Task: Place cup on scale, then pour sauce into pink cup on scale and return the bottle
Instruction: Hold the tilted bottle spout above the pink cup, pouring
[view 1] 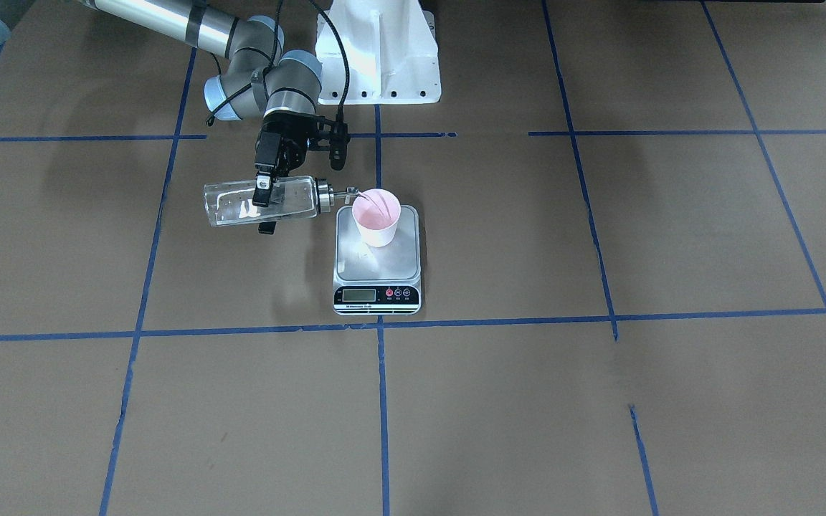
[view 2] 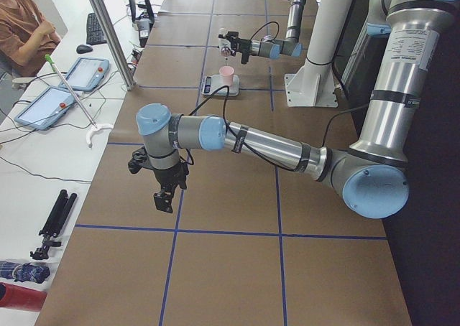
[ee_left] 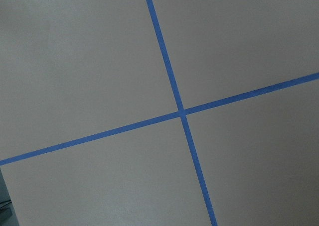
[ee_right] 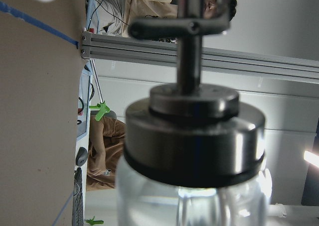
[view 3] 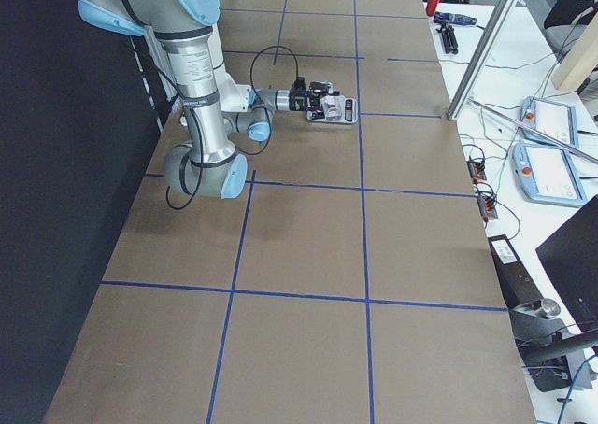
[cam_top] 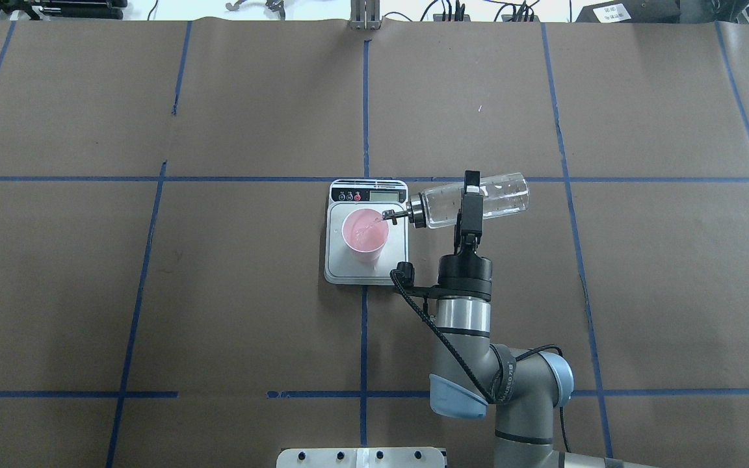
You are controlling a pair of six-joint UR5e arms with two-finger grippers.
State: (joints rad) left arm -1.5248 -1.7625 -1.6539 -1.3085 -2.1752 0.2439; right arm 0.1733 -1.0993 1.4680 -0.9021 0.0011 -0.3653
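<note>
The silver scale (view 1: 355,258) (cam_top: 397,260) lies near the table's centre line. On its platform the pink cup (view 1: 377,218) (cam_top: 365,234) stands upright. My right gripper (view 1: 264,209) (cam_top: 470,205) is shut on the clear glass bottle (view 1: 226,204) (cam_top: 504,195), which it holds on its side. The bottle's metal spout reaches over the cup's rim. A thin stream of sauce (view 1: 377,204) runs from the spout into the cup. The bottle's cap (ee_right: 194,131) fills the right wrist view. My left gripper (view 2: 164,199) hangs over bare table far from the scale; it is open.
The robot's white base (view 1: 377,50) stands behind the scale. Blue tape lines (ee_left: 182,111) divide the brown table into squares. A side table with tablets (view 2: 83,73) and a seated person (view 2: 25,24) lies beyond the table's far edge.
</note>
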